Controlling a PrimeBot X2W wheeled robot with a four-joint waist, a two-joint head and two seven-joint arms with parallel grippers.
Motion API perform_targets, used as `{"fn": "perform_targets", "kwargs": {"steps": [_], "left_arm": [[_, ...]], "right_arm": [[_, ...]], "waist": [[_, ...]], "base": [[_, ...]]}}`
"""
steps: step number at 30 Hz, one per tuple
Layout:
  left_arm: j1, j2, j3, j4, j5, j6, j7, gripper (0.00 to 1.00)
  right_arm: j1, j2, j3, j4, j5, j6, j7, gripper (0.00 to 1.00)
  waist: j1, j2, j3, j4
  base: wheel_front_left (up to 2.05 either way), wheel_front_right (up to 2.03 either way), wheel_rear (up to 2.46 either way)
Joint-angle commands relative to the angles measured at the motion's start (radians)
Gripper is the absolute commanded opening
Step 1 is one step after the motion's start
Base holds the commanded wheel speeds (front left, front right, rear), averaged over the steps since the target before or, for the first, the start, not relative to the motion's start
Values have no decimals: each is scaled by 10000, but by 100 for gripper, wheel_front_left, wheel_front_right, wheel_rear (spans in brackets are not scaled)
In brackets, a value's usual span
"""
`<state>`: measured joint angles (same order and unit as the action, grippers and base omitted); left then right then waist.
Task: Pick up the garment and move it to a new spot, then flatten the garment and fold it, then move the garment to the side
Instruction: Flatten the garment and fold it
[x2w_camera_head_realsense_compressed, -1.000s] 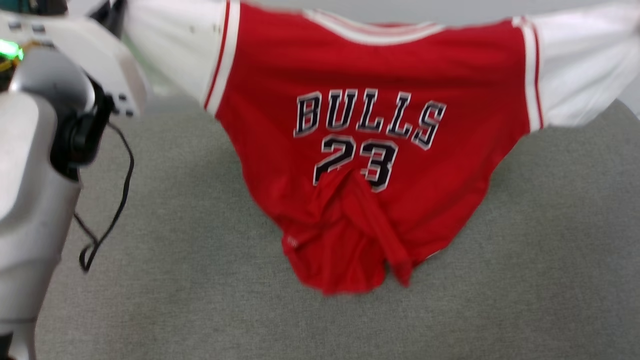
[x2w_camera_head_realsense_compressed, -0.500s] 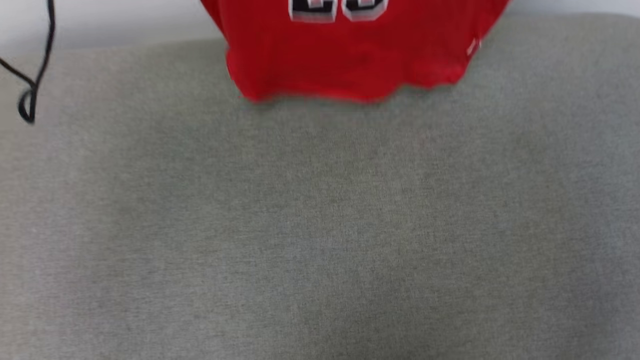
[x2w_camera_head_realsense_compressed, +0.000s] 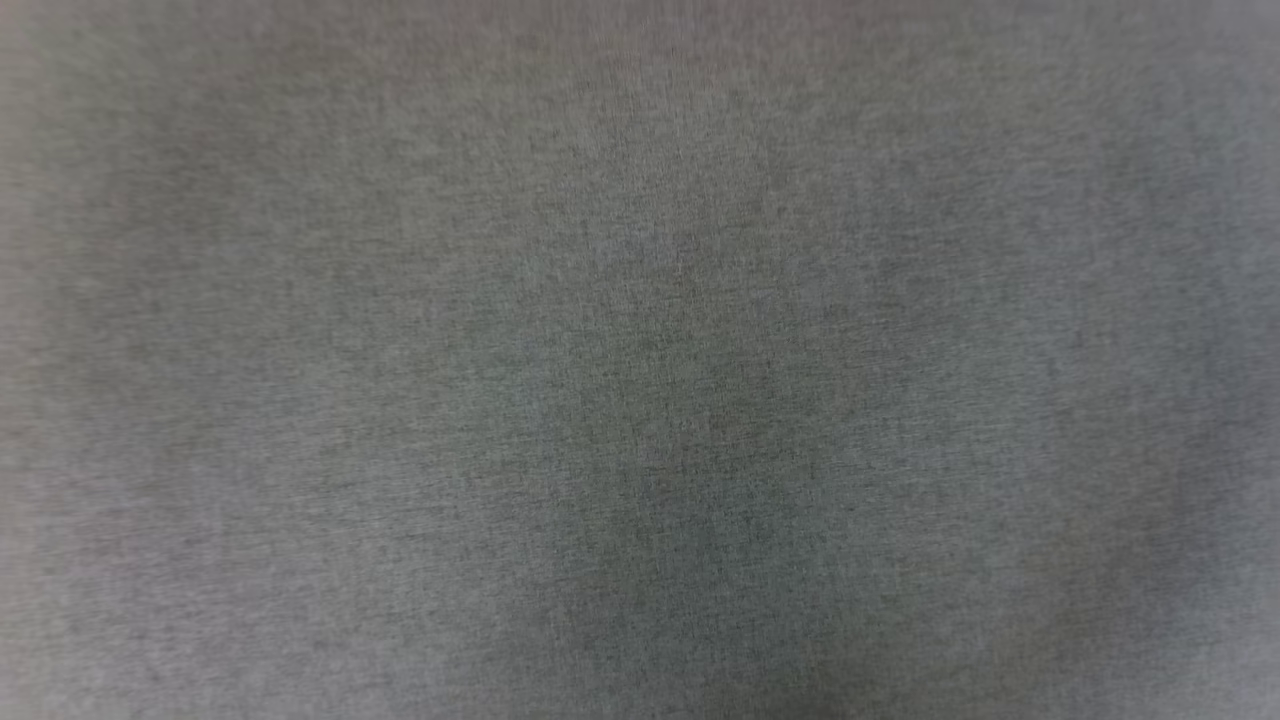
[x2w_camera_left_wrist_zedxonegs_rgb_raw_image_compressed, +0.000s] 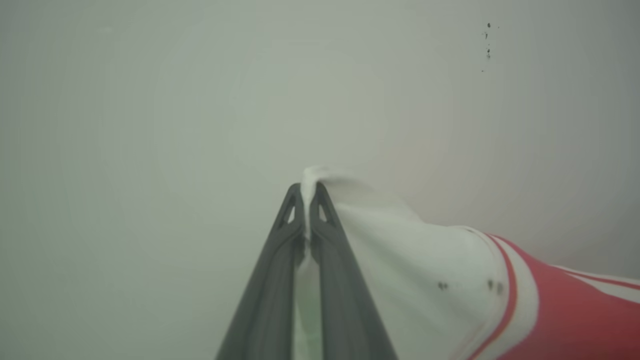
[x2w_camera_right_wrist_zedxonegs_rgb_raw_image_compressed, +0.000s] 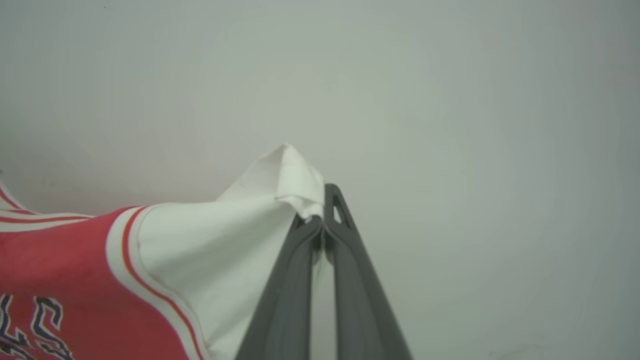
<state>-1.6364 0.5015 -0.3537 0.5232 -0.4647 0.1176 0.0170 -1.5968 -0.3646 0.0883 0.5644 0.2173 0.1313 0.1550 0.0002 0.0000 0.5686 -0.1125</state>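
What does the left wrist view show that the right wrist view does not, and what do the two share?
Left wrist view: the left hand shut on a white sleeve end of the garment, with dark specks on that sleeve. Right wrist view: the right hand shut on the other white sleeve end, plus dark lettering on the red chest. Shared: red cloth with red-striped white trim, held before a plain pale wall.

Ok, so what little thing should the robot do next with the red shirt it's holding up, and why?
Probably lower both arms together to lay the shirt onto the grey fabric surface. The left jaws are shut on one white sleeve end and the right jaws on the other sleeve end, so the shirt hangs spread between them, ready for flattening.
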Motion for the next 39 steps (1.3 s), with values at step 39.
{"fn": "perform_targets", "kwargs": {"steps": [39], "left_arm": [[11884, -265, 605, -2545, -2287, 378, -2530, 0]], "right_arm": [[9546, -919, 2425, -514, 3667, -9, -567, 0]], "waist": [[-2, 0, -3723, 691]], "base": [[0, 0, 0]]}}
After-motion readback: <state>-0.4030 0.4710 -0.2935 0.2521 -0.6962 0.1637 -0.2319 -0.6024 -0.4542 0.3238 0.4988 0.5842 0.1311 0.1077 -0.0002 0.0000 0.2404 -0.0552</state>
